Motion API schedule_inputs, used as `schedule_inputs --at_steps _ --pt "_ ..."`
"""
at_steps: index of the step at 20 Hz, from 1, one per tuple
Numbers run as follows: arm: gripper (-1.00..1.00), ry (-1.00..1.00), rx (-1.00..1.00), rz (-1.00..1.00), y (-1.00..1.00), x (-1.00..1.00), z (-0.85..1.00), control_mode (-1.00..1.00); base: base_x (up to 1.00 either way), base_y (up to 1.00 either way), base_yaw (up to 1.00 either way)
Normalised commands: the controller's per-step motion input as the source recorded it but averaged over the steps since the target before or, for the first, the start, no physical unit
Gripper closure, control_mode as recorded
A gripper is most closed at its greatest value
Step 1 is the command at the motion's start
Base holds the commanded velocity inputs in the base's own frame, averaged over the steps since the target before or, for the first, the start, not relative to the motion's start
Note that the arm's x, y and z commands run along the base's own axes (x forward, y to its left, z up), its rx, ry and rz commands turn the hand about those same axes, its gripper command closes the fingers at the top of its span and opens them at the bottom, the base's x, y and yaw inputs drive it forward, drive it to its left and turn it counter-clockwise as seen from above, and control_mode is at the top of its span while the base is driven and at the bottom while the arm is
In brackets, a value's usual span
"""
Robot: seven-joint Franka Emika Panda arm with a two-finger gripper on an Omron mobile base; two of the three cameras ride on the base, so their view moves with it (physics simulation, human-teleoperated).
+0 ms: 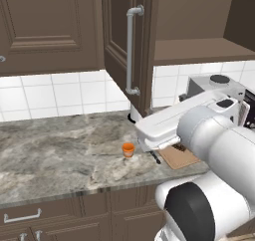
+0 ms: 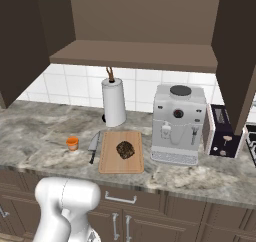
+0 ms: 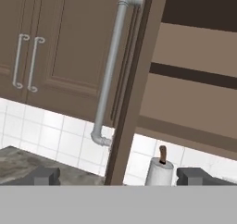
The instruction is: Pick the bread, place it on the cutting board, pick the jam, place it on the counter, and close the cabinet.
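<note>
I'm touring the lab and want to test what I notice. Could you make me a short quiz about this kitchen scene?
1. True or false: the bread lies on the cutting board.
2. Where does the jam stand? A) on the cabinet shelf B) on the counter, left of the knife C) on the coffee machine
3. Fill in: the cabinet door with the long silver handle is ____ (open or closed).

Key: 1 true. 2 B. 3 open; in the hand view the gripper faces that door's edge with its fingertips spread apart.
</note>
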Motion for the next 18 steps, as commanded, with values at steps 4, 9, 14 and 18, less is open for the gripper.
schedule_inputs --at_steps 4,9,14,18 --pt "-1.0 -0.17 0.0 -0.03 0.01 0.2 -0.21 -1.0 0.0 0.0 0.0" --pt "-1.0 -0.14 0.0 -0.01 0.0 0.32 -0.2 -1.0 0.0 0.0 0.0" --pt "-1.0 -0.12 0.0 0.0 0.0 0.38 -0.26 -1.0 0.0 0.0 0.0" --pt "-1.0 -0.09 0.0 0.0 0.0 0.32 -0.3 -1.0 0.0 0.0 0.0"
